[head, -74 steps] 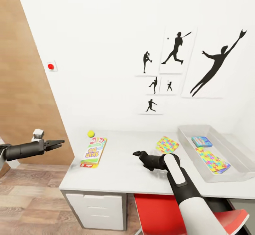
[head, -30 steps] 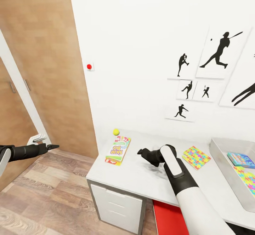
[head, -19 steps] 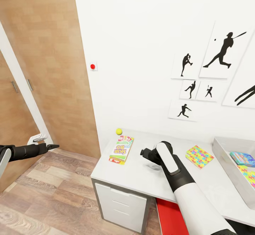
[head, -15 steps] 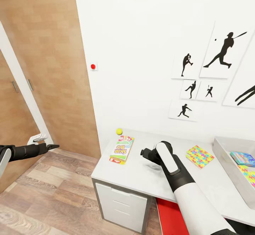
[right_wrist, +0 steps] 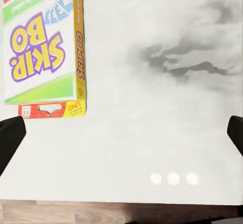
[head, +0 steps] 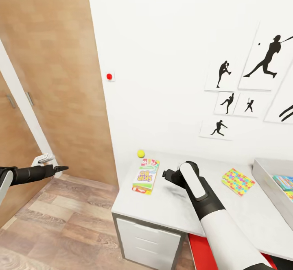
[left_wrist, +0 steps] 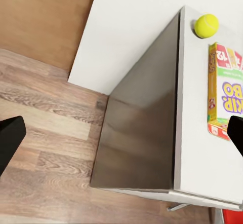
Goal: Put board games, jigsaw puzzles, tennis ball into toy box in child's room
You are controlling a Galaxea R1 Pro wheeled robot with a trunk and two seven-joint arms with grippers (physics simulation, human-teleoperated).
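The green, yellow and red SKIP BO board game (head: 145, 176) (left_wrist: 225, 89) (right_wrist: 43, 46) lies flat near the table's (head: 171, 209) left end. The tennis ball (head: 141, 153) (left_wrist: 206, 25) rests just behind it. One jigsaw puzzle (head: 238, 181) lies farther right on the table. The toy box (head: 269, 186) stands at the right edge with a blue board game (head: 284, 181) inside. My right gripper (head: 165, 174) (right_wrist: 123, 135) hovers open over bare table just right of the SKIP BO box. My left gripper (head: 62, 168) (left_wrist: 123, 135) is open over the floor, well left of the table. The bed is out of view.
A wooden door panel (head: 53, 79) with a handle (head: 43, 159) stands at the left. White drawers (head: 148, 239) and a red chair (head: 203, 255) sit under the table. Wood-plank floor (head: 65, 229) lies open to the left. Sports pictures (head: 244, 87) hang on the wall.
The head view has swung left, so the table and toy box now sit farther right in the picture. Both grippers stay open, and the toys have not moved on the table.
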